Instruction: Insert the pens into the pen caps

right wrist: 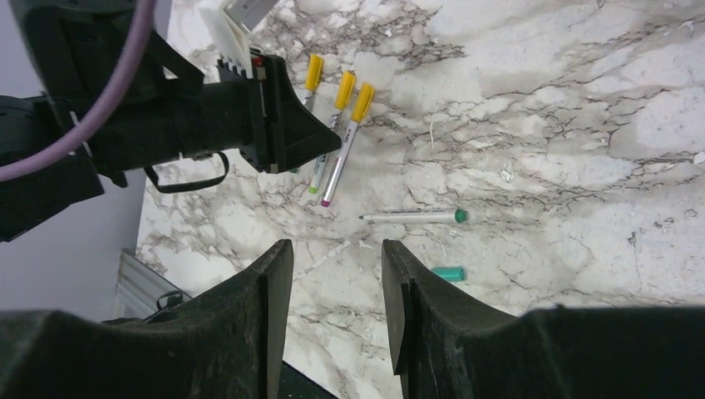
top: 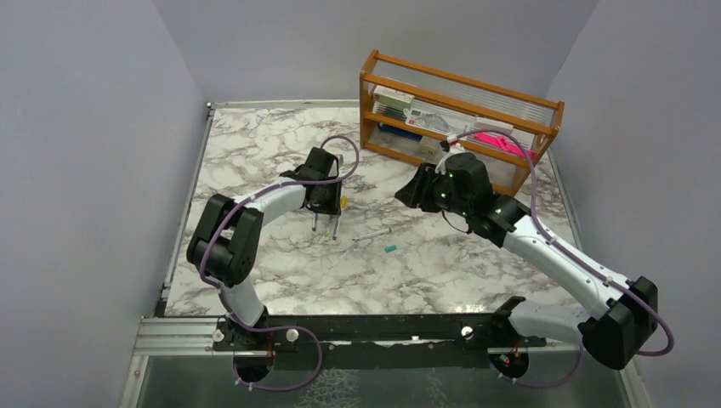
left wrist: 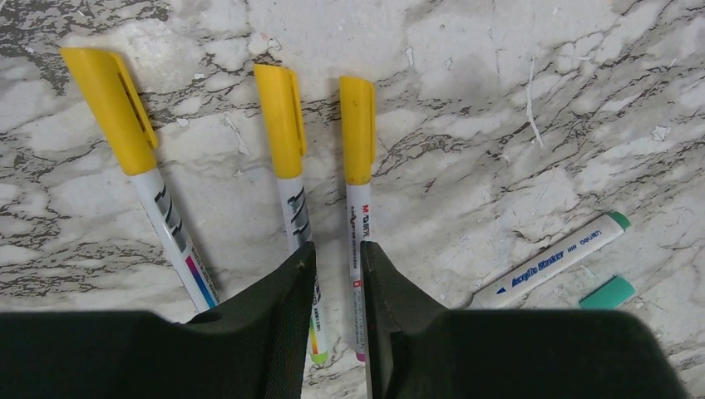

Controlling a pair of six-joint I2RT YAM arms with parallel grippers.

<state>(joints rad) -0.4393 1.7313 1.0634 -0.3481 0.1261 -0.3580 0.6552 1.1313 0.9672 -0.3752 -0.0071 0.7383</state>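
Observation:
Three white pens with yellow caps fitted lie side by side on the marble: one at the left, one in the middle, one at the right. My left gripper hovers over their lower ends, jaws slightly apart and holding nothing. It also shows in the top view. A fourth pen lies uncapped to the right, dark tip bare, and is seen again in the right wrist view. A loose teal cap lies just beside it. My right gripper is open and empty above the table near both.
A wooden rack stands at the back right, holding boxes and a bright pink flat object. Grey walls close in the table on three sides. The right arm's elbow reaches toward the right edge.

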